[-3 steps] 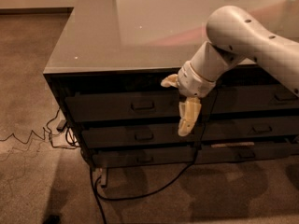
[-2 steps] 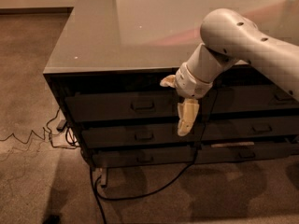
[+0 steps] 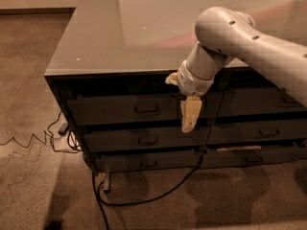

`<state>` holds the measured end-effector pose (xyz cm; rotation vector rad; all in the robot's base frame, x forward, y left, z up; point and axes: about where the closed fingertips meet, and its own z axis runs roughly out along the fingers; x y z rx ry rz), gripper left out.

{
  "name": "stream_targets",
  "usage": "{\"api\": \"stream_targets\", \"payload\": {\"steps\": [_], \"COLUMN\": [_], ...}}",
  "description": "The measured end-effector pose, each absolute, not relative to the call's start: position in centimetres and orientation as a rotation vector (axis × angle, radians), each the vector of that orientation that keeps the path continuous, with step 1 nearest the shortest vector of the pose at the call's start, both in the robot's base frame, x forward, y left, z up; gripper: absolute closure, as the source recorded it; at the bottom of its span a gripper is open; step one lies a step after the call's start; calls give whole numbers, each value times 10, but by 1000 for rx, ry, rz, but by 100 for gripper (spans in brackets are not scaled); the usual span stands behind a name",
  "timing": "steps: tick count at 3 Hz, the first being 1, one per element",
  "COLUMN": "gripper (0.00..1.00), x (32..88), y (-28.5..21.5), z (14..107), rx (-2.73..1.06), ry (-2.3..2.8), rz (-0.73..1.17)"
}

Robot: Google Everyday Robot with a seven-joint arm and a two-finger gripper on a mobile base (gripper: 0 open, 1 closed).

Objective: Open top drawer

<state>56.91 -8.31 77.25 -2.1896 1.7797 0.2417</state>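
The top drawer [image 3: 110, 111] is the wide dark grey front just under the glossy grey cabinet top [image 3: 144, 28]. Its small metal pull handle [image 3: 147, 109] sits at centre. The drawer front stands about flush with the cabinet face. My gripper [image 3: 179, 104] hangs in front of this drawer's right end, to the right of the handle and apart from it. Its tan fingers are spread: one [image 3: 190, 115] points down over the drawer front, the other [image 3: 171, 78] sticks out left near the cabinet's top edge. It holds nothing.
Two slimmer drawers [image 3: 144, 139] [image 3: 148, 163] lie below, and a second column of drawers [image 3: 259, 102] is to the right. A black cable [image 3: 144, 198] and thin wires [image 3: 29, 140] trail over the carpet in front and to the left.
The arm and gripper have shifted slightly left along the top drawer's front. The drawer has not moved.
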Motion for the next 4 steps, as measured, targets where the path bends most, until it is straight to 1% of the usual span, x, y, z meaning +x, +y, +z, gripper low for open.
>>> {"api": "stream_targets", "payload": {"steps": [2, 4], "gripper": [0, 0], "x": [568, 583], "y": [-81, -97], "z": [767, 724], "rx": [-2212, -2152], "ry": [1765, 1828], "rz": [266, 394]}}
